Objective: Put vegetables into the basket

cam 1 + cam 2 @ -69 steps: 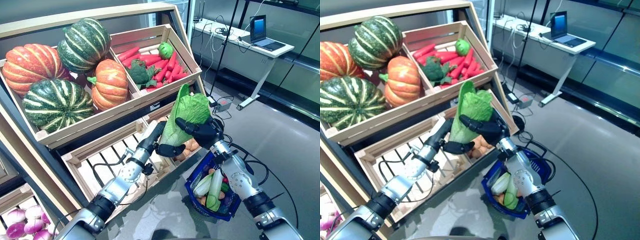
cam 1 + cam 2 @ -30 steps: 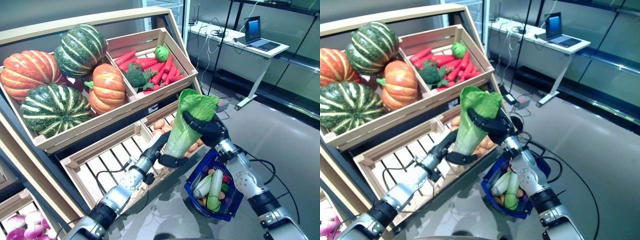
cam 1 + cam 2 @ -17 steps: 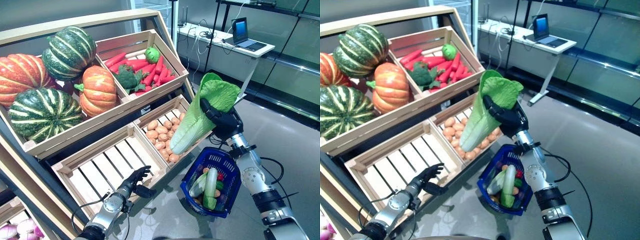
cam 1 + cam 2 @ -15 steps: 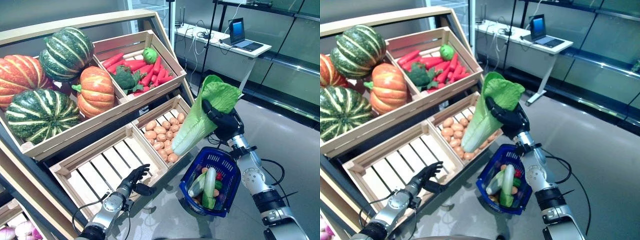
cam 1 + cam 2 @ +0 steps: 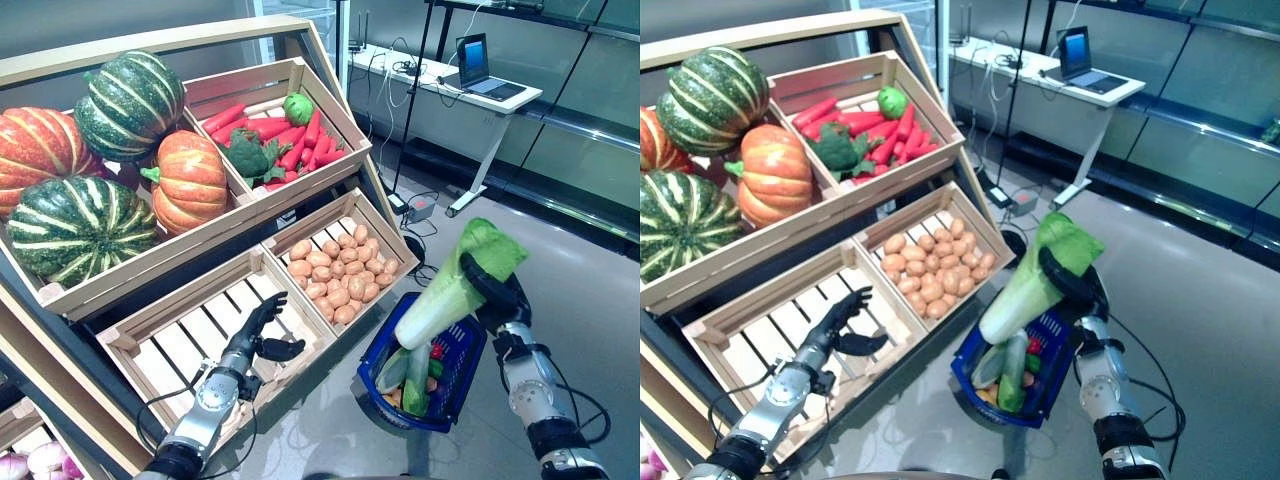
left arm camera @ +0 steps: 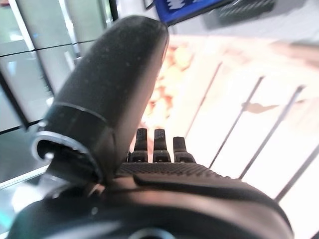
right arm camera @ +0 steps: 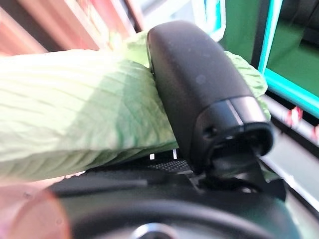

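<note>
Our left hand (image 5: 262, 335), fingers spread and holding nothing, has drawn back over the bare crate (image 5: 190, 335) at 8 o'clock. The right hand (image 5: 497, 290) has carried the cabbage (image 5: 452, 285), fingers clamped round it, down over the basket (image 5: 455, 385) at 4 o'clock; release remains.

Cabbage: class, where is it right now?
The cabbage is in the right hand, tilted with its pale end over the blue basket, right of the potato crate.

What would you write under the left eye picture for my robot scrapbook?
The robot's right hand lowers a cabbage stem-first into the blue basket, left hand open over an empty crate.
</note>
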Controlling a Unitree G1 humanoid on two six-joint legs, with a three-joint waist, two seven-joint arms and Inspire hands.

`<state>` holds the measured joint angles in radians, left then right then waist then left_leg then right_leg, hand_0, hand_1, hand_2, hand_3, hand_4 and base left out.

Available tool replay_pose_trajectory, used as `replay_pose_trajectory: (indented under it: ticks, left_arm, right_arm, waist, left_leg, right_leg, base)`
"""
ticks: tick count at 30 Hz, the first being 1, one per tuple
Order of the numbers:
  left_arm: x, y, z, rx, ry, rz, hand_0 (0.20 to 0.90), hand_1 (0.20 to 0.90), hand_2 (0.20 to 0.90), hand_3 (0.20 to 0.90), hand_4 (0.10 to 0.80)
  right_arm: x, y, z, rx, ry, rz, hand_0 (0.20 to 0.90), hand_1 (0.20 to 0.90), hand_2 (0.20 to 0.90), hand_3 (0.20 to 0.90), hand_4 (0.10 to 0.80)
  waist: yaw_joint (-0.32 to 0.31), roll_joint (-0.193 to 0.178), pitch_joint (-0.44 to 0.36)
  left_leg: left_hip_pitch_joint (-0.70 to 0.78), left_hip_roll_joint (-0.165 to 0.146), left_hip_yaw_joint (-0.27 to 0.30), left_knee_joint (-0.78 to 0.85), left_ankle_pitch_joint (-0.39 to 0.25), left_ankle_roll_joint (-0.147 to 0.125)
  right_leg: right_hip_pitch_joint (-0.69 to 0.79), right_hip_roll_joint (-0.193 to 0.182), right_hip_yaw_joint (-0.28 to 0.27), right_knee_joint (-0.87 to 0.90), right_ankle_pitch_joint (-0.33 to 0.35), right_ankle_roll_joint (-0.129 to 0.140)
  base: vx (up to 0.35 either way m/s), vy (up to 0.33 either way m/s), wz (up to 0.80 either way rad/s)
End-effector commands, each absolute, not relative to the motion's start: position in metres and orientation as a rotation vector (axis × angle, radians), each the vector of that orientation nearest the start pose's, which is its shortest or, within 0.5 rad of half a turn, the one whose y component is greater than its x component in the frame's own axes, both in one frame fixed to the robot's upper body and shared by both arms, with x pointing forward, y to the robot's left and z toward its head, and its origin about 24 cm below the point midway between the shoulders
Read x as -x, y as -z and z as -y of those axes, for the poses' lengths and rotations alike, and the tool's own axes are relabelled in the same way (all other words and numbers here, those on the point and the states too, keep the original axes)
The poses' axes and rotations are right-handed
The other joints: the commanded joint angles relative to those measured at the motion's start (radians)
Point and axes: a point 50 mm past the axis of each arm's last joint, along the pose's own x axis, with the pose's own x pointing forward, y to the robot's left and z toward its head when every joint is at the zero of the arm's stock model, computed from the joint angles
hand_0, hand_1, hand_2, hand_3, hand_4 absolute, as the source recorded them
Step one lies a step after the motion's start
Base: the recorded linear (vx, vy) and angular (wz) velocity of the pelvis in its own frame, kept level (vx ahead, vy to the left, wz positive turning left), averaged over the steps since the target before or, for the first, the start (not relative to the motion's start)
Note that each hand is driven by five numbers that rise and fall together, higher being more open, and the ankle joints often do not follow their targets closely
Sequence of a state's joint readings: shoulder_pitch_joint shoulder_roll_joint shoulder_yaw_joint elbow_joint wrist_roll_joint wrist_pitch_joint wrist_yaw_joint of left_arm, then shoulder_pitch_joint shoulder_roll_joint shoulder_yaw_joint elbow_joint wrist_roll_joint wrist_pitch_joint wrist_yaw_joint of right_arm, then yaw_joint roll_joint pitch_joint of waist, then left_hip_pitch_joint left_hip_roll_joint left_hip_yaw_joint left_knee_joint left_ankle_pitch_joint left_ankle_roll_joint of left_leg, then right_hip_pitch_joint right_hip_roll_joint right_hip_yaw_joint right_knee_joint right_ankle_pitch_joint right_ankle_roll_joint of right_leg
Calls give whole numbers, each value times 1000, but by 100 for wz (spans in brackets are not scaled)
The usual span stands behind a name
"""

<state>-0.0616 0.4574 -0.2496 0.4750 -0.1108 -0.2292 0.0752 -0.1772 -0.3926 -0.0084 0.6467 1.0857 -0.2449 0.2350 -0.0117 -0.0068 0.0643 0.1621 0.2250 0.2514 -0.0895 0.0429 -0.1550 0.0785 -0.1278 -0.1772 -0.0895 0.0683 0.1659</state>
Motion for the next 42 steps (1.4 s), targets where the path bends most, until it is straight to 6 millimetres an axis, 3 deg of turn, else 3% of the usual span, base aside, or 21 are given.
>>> replay_pose_trajectory:
  ticks: [1, 5, 7, 9, 11, 13, 15, 21, 22, 30, 31, 36, 42]
  left_arm:
    - [-268, -30, -230, -412, 55, 31, 900, 900, 900, 900, 800]
    - [-277, -43, -223, -320, 81, 74, 900, 900, 900, 900, 800]
    - [-287, -63, -213, -313, 106, 160, 900, 900, 900, 900, 800]
    - [-290, -70, -210, -304, 107, 196, 900, 900, 900, 900, 800]
    - [-298, -89, -202, -270, 113, 277, 900, 900, 900, 900, 800]
    - [-302, -98, -198, -263, 114, 315, 900, 900, 900, 900, 800]
    - [-307, -112, -187, -236, 121, 377, 900, 900, 900, 900, 800]
    - [-310, -126, -181, -208, 109, 428, 900, 900, 900, 900, 800]
    - [-310, -129, -180, -201, 108, 443, 900, 900, 900, 900, 800]
    - [-311, -146, -175, -207, 110, 540, 900, 900, 900, 900, 800]
    - [-310, -150, -175, -207, 101, 566, 900, 900, 900, 900, 800]
    - [-307, -165, -179, -184, 63, 650, 900, 900, 900, 900, 800]
    - [-307, -180, -180, -168, 75, 702, 900, 900, 900, 900, 800]
  right_arm:
    - [-287, -61, 307, -468, 288, 270, 300, 300, 300, 300, 400]
    - [-305, -83, 320, -394, 382, 291, 300, 300, 300, 300, 400]
    - [-319, -110, 323, -369, 423, 353, 300, 300, 300, 300, 400]
    - [-323, -120, 325, -368, 435, 375, 300, 300, 300, 300, 400]
    - [-331, -144, 331, -327, 460, 425, 300, 300, 300, 300, 400]
    - [-333, -156, 334, -312, 477, 444, 300, 300, 300, 300, 400]
    - [-335, -176, 346, -329, 521, 498, 300, 300, 300, 300, 400]
    - [-332, -196, 364, -370, 591, 554, 300, 300, 300, 300, 400]
    - [-333, -202, 367, -352, 603, 553, 300, 300, 300, 300, 400]
    - [-343, -236, 370, -273, 591, 531, 300, 300, 300, 300, 400]
    - [-346, -240, 367, -309, 559, 527, 900, 900, 900, 900, 800]
    - [-352, -246, 357, -335, 487, 556, 900, 900, 900, 900, 800]
    - [-350, -243, 362, -344, 495, 548, 900, 900, 900, 900, 800]
  waist:
    - [25, -4, 10]
    - [53, -3, 97]
    - [61, -1, 180]
    - [63, 4, 211]
    - [61, 20, 266]
    - [59, 28, 283]
    - [59, 46, 316]
    - [63, 63, 346]
    - [65, 69, 353]
    - [62, 99, 381]
    - [59, 104, 380]
    - [57, 112, 369]
    - [60, 102, 342]
  left_leg:
    - [-69, 35, -29, 33, -11, -5]
    - [-207, 53, -86, 221, -46, -22]
    - [-335, 68, -139, 370, -87, -33]
    - [-396, 71, -162, 435, -107, -34]
    - [-519, 75, -196, 562, -154, -28]
    - [-575, 74, -204, 616, -178, -19]
    - [-690, 60, -229, 775, -257, -13]
    - [-818, 36, -261, 987, -378, 3]
    - [-852, 30, -275, 1062, -436, 3]
    - [-1029, 9, -316, 1310, -544, 18]
    - [-1056, 10, -315, 1342, -555, 21]
    - [-1100, 15, -314, 1396, -577, 24]
    - [-1118, 14, -319, 1417, -588, 25]
  right_leg:
    - [22, -84, -29, 71, -53, 31]
    - [-62, -111, -30, 203, -91, 22]
    - [-146, -139, -22, 302, -117, 20]
    - [-192, -155, -16, 355, -129, 17]
    - [-301, -188, 11, 476, -165, 11]
    - [-361, -204, 20, 541, -182, 4]
    - [-489, -251, 46, 709, -226, -4]
    - [-655, -309, 88, 926, -290, -9]
    - [-704, -322, 110, 1002, -333, -4]
    - [-934, -339, 171, 1222, -409, -15]
    - [-965, -337, 174, 1250, -421, -17]
    - [-1024, -338, 183, 1319, -451, -26]
    - [-1042, -333, 179, 1335, -458, -25]
  base:
    - [-43, -72, 2]
    - [-174, -101, 5]
    - [-345, -125, 20]
    - [-288, -47, 18]
    - [-325, 36, 6]
    - [-219, 63, 17]
    - [-207, 111, 24]
    - [-71, 57, 10]
    - [-38, 40, 12]
    - [-88, -5, 6]
    - [-102, -13, 10]
    - [-36, 6, 2]
    - [0, 0, 0]
